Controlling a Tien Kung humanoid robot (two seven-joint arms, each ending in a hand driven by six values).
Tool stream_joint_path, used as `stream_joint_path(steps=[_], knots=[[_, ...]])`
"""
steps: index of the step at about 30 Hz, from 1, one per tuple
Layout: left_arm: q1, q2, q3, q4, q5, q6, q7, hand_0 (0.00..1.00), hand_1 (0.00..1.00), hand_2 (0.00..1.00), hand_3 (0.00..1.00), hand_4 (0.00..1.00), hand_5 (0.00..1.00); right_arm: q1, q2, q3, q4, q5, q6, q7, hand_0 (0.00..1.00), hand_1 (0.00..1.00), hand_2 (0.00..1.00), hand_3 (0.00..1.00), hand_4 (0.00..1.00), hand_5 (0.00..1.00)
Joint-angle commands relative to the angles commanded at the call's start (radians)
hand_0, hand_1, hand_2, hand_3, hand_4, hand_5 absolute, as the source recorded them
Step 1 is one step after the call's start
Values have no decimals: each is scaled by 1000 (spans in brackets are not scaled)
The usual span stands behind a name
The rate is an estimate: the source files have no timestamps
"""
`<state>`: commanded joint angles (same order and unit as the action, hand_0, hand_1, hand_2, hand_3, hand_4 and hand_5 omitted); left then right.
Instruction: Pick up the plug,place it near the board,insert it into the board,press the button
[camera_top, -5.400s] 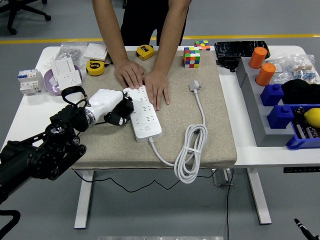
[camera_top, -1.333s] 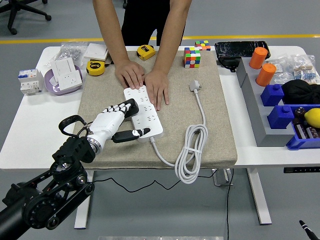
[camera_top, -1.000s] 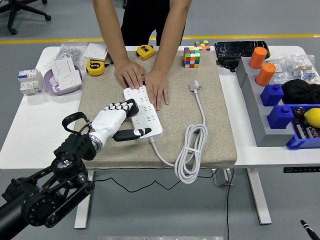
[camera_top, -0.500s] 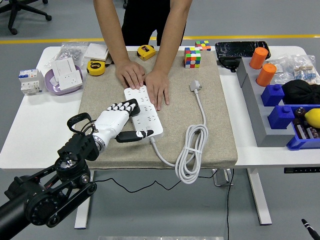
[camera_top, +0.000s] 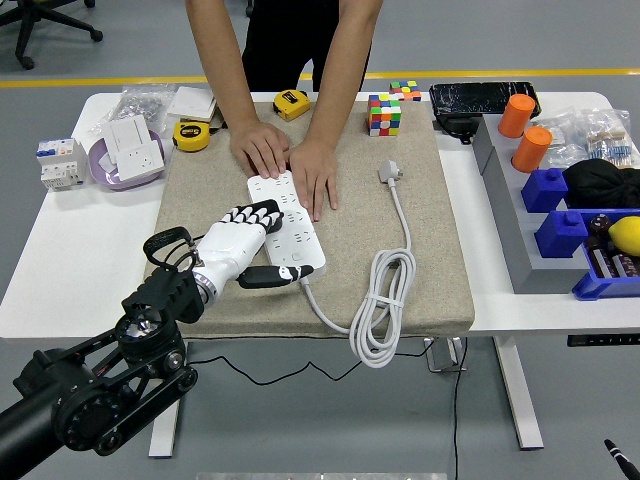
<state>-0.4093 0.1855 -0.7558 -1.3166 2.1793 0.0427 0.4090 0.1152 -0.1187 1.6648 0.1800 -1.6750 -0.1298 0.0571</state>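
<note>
Left hand (camera_top: 248, 245), fingers spread and grasping nothing, over the board (camera_top: 286, 227) at centre — person's hands (camera_top: 290, 160) pinning its upper end, plug (camera_top: 389, 172) unplugged right of it.

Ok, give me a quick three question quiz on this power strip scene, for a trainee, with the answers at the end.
1. True or false: the plug is already inserted in the power strip.
2. What holds the strip's far end down? A) a tape measure B) a person's hands C) the cube
3. Fill in: the left hand rests on the strip's ___ edge, as the picture shows it.

Key
1. False: the plug lies loose on the mat, right of the strip.
2. B: both palms press flat on the far end.
3. Left: the fingers are spread over that side, thumb toward the near end.
</note>
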Motion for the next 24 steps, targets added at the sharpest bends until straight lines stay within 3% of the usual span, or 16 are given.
stream_joint_path(steps=[7,10,15,16,21,22,24], knots=[[9,7,-1,-65,-16,72,-38,998,998,998,998,998,998,-3,-1,0,0,-3,0,-1,896,873,831,852,998,998],[15,8,-8,-122,-34,112,-64,998,998,998,961,998,998,-2,-2,-1,0,-3,0,-1,897,873,831,851,998,998],[25,10,-4,-202,-94,138,-70,998,998,998,961,998,998,-2,-2,-5,0,0,2,-1,897,873,831,851,998,998],[28,11,-1,-219,-113,143,-70,881,893,877,906,901,837,-2,-2,-4,0,0,2,-1,896,873,831,850,998,998],[38,13,-1,-252,-123,144,-58,881,893,877,906,901,837,-2,-2,-5,0,2,3,-1,896,873,831,850,998,998],[40,13,-3,-255,-123,143,-54,545,619,600,880,694,368,0,-1,-5,0,3,3,-1,894,872,831,850,998,998],[43,14,-10,-262,-114,133,-40,545,619,600,880,694,368,3,-2,-8,0,3,4,-1,894,872,831,850,998,998]])
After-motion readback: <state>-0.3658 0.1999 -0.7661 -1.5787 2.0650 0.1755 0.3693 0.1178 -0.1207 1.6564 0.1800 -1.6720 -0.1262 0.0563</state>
